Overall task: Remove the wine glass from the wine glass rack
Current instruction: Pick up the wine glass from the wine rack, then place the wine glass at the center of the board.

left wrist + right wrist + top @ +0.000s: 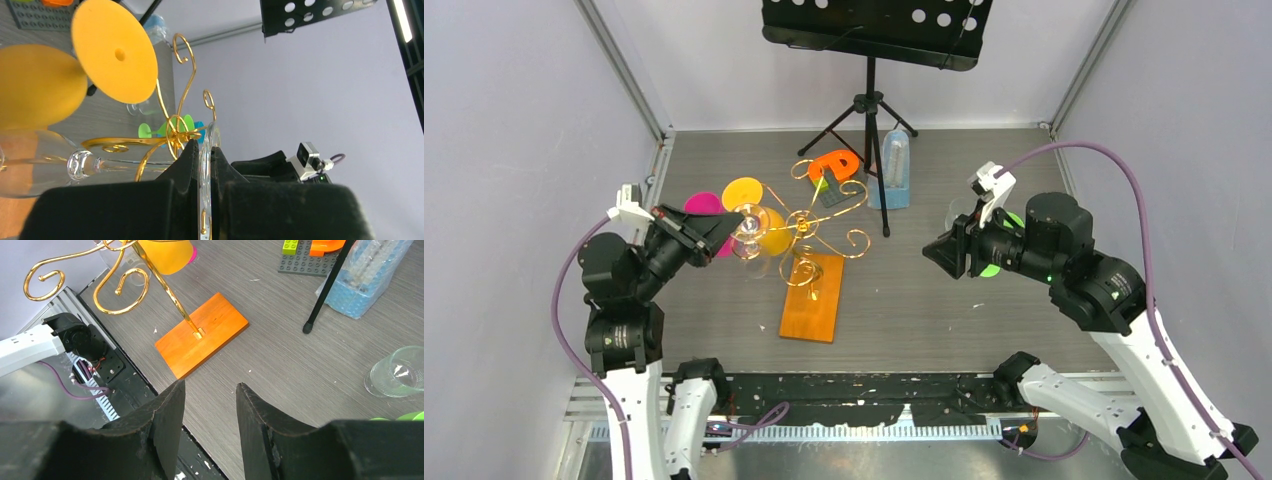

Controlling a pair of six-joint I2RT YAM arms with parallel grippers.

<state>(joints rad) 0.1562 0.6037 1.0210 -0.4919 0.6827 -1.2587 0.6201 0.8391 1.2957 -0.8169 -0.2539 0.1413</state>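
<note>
The wine glass rack is a tree of gold wire arms point(809, 225) on an orange wooden base point(812, 297); the base also shows in the right wrist view point(202, 333). A clear wine glass point(749, 228) hangs upside down among the left arms of the rack. My left gripper point(727, 226) is shut on the thin round foot of the glass point(209, 145). The stem point(125, 163) runs down past a gold arm point(150, 142) to the bowl point(25, 165). My right gripper point(942, 255) is open and empty, well right of the rack, above the table point(210, 390).
Yellow point(742, 190) and magenta point(702, 204) plastic glasses are by the rack. A black tripod music stand point(871, 110), an orange block point(834, 163) and a blue bag point(892, 170) stand behind. A clear tumbler point(397, 372) and green glass point(994, 268) are by my right gripper.
</note>
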